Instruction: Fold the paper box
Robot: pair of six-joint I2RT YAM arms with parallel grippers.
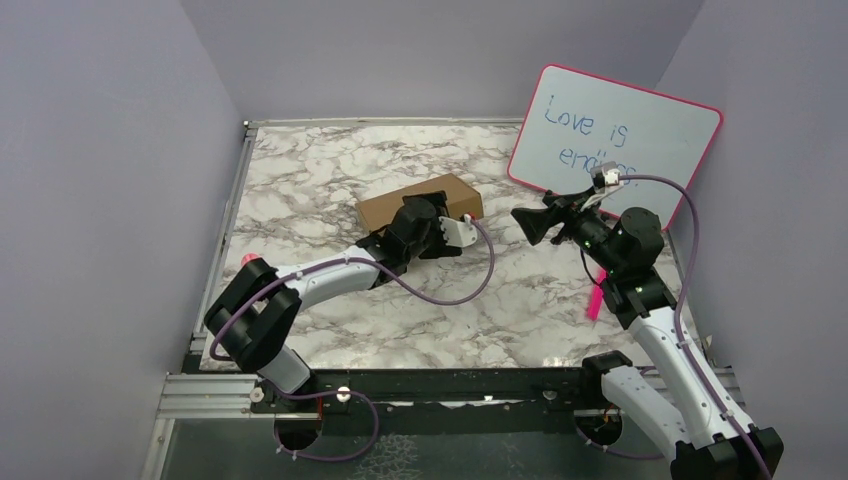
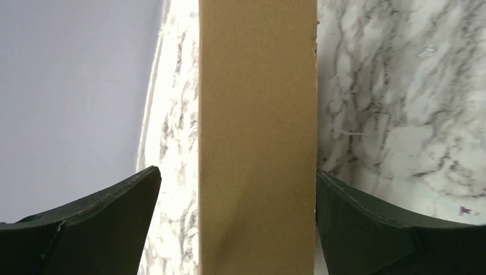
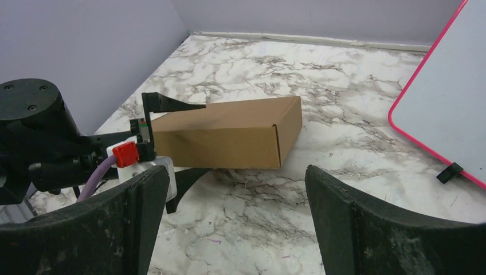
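we see the paper box [image 1: 380,210] closed up, tilted with its near side raised, near the middle of the marble bench [image 1: 300,170]. our left pincer [image 2: 238,183] straddles one end of it, spread, with one finger [image 2: 114,212] clear of the cardboard. our right pincer [image 1: 528,224] hangs spread to the box's right, in front of the whiteboard [image 1: 640,120].

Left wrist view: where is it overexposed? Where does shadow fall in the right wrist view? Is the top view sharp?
Left wrist view: the marble table blows out white left of the paper box. Right wrist view: dark shadow lies under the box's near side. Top external view: evenly lit, whiteboard writing legible.
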